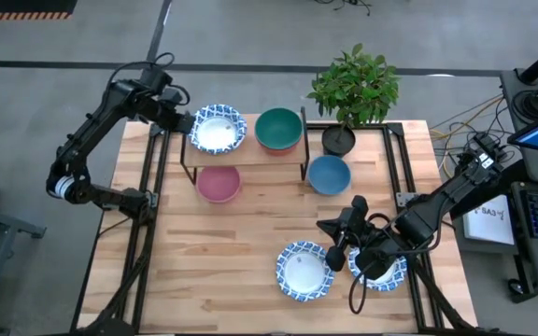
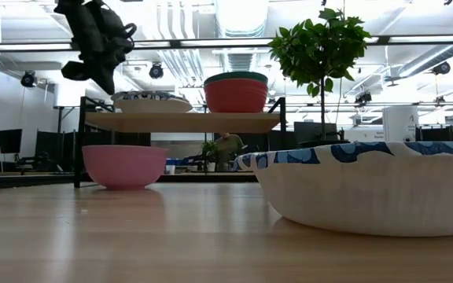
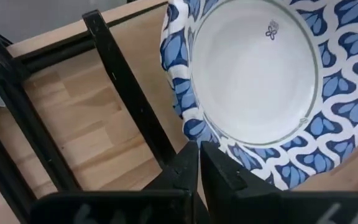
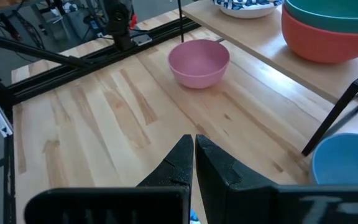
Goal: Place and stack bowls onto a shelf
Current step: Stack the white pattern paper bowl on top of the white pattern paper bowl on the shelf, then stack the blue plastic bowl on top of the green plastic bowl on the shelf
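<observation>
Just below the right fingers (image 1: 337,245) on the desk (image 1: 250,271) lie two patterned bowls: one (image 1: 304,271) just beside the tips, toward the desk's middle, the other (image 1: 381,271) under the wrist, partly hidden by the arm. Those fingers are pressed together and hold nothing. They point toward the left side of the desk, so the nearest loose bowl sits beneath and slightly behind the tips; my judgement is that the right arm is much the nearer for it. A round bowl has no long axis, so any rim point serves.

At the shelf, the left fingers (image 3: 199,163) are closed too, tips beside the rim of a patterned bowl (image 3: 260,81), apparently not gripping it. Green over red bowls (image 1: 279,130) share the shelf; pink (image 1: 218,183) lies below, blue (image 1: 329,174) beside.

Only a small illegible maker's mark (image 3: 271,29) shows.
</observation>
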You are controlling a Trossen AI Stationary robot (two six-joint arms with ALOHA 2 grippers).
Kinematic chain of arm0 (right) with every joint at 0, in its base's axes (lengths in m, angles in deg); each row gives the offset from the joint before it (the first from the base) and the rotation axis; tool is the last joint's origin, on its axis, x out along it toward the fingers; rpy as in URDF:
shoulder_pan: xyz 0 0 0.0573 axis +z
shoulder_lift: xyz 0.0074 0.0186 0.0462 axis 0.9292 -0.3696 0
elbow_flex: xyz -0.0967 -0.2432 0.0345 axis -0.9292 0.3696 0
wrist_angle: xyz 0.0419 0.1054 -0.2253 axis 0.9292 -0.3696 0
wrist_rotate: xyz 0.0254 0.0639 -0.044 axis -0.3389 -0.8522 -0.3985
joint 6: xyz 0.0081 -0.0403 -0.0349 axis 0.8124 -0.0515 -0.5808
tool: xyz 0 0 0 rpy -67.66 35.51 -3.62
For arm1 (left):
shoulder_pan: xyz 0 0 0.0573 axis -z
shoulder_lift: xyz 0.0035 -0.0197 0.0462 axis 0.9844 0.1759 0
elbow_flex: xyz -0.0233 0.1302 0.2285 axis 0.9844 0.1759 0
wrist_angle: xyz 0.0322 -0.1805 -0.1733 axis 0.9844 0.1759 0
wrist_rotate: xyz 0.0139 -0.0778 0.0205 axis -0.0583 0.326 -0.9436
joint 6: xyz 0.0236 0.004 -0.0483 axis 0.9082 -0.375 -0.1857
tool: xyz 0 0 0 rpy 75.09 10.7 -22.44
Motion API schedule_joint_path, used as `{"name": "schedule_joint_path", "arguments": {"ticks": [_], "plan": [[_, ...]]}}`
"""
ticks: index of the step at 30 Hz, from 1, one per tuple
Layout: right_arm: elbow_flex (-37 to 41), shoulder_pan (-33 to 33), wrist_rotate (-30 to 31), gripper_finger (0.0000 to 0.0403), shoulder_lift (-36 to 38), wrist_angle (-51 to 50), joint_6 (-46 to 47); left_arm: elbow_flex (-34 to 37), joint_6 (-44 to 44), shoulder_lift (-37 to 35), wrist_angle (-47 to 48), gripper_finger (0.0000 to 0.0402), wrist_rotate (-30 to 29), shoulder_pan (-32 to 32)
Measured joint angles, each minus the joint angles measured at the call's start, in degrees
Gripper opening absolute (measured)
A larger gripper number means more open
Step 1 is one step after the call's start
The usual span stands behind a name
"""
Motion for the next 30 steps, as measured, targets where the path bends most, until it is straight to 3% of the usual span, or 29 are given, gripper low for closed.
{"name": "schedule_joint_path", "arguments": {"ticks": [6,11,16,20,23,30], "plan": [[0.00,0.00,-0.02,0.0009,0.07,-0.16,0.29,-1.60,-0.62,-1.06,-0.39,0.0000,0.62,0.16],[0.00,0.00,-0.04,0.0009,0.26,-0.17,0.72,-3.80,-2.30,-4.34,-1.99,0.0000,5.56,2.91],[0.00,-0.35,-0.98,0.0009,0.40,-0.26,3.06,-3.41,-8.50,-9.96,-5.31,0.0000,6.38,9.73],[0.00,-3.52,-7.20,0.0009,1.15,-1.17,5.83,-1.09,-15.72,-14.83,-9.74,0.0000,6.05,18.21],[-0.22,-8.40,-14.37,0.0009,1.18,-3.45,5.31,1.43,-21.34,-18.04,-15.52,0.0000,2.25,25.87],[-0.17,-23.59,-26.78,0.0009,0.96,-7.24,-2.27,11.90,-29.21,-22.62,-35.39,0.0000,-15.85,45.57]]}}
